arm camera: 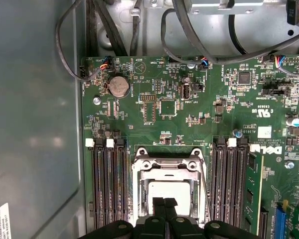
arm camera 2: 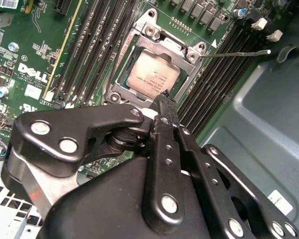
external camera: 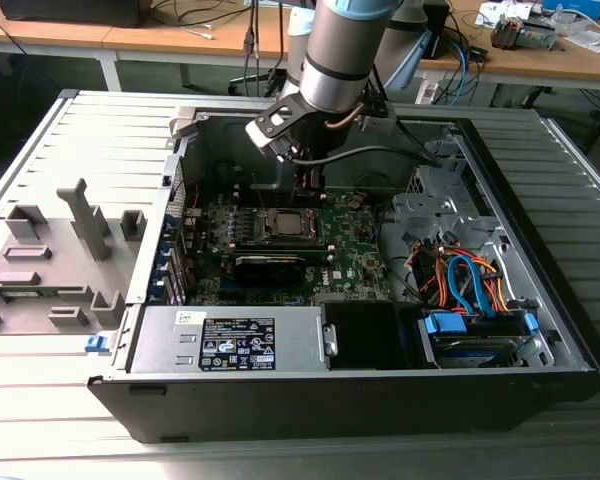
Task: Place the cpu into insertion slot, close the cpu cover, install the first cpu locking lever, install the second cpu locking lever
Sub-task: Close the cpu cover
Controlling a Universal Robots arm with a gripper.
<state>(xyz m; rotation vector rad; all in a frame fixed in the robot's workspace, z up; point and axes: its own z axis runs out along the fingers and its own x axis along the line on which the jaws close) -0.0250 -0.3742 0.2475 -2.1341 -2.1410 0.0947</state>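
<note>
The cpu (arm camera 2: 152,77) lies in the insertion slot (arm camera 2: 120,74) on the green board, its pale metal top showing through the window of the cpu cover (arm camera 2: 170,44). The cover lies flat over it. One thin locking lever (arm camera 2: 234,53) stands raised from a corner of the socket. My gripper (arm camera 2: 164,98) is shut with nothing in it, its tips just above the socket's edge. The first wrist view shows the gripper (arm camera: 164,203) over the cpu (arm camera: 164,189). In the exterior view, the gripper (external camera: 308,185) hangs at the far side of the socket (external camera: 285,225).
Black memory slots (arm camera: 107,184) flank the socket on both sides. The open case (external camera: 540,330) also holds a power supply (external camera: 230,340), a drive with orange and blue cables (external camera: 470,290), and black cables (arm camera: 179,40) along the far wall. Grey plastic fixtures (external camera: 80,225) stand outside at the exterior view's left.
</note>
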